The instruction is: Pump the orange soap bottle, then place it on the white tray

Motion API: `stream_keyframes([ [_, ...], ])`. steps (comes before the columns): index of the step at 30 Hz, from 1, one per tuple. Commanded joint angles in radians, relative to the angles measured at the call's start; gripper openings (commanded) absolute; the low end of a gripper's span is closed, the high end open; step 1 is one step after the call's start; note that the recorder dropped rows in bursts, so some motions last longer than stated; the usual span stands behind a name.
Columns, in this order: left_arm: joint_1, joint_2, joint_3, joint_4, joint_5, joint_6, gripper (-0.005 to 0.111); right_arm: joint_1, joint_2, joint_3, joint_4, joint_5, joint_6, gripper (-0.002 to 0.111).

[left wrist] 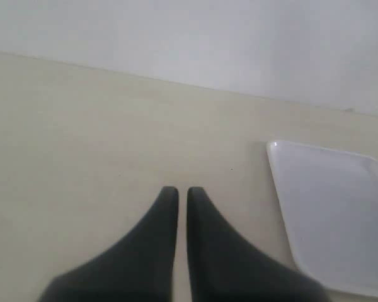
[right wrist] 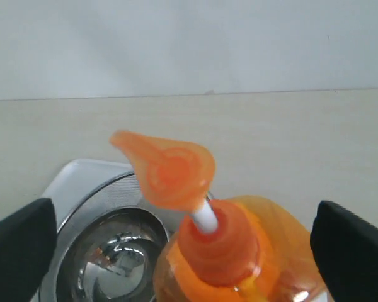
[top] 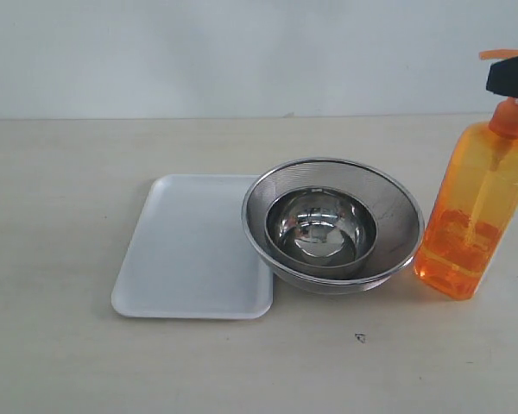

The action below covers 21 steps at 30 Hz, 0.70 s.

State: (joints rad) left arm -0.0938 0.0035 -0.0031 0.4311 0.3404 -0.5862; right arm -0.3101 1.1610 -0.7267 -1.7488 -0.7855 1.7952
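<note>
The right hand hangs with its fingers spread wide apart, gripping nothing. The orange pump head sits in the gap between them, touching neither finger in the wrist view. From the exterior view the hand shows only as a dark block right over the pump head, and I cannot tell whether it presses on the top. A short white stem shows below the pump head, so the pump is up.

Straight under this hand the bottle stands upright on the tabletop, partly filled with orange liquid. It is off the tray.

Just beside the bottle, on the side away from the right hand's arm, stands a big steel bowl with a small bowl nested inside it. Its near edge is close to the bottle's base.

Beyond the bowls, farther from the right hand, the white tray lies flat. The big bowl's rim overlaps the tray's edge.

The left hand has its two dark fingers together, with only a thin slit between them and nothing held. It hovers over bare tabletop, and the tray's corner lies near it, off to one side of the fingertips and not touching.
</note>
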Motion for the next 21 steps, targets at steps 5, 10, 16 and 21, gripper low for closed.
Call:
stream_keyframes([
  [5,0.004,-0.003,0.003,0.004,-0.004,0.004,0.005,0.002,-0.126,0.106,0.004,0.18,-0.024,0.105],
  [10,0.004,-0.003,0.003,0.004,-0.004,0.004,0.005,0.002,-0.235,0.119,0.004,0.114,0.005,0.105],
  [16,0.004,-0.003,0.003,0.004,-0.004,0.004,0.005,0.002,-0.358,0.201,0.004,0.114,0.022,0.105],
  [21,0.004,-0.003,0.003,0.004,-0.004,0.004,0.005,0.002,-0.473,0.29,0.004,0.102,0.069,0.105],
])
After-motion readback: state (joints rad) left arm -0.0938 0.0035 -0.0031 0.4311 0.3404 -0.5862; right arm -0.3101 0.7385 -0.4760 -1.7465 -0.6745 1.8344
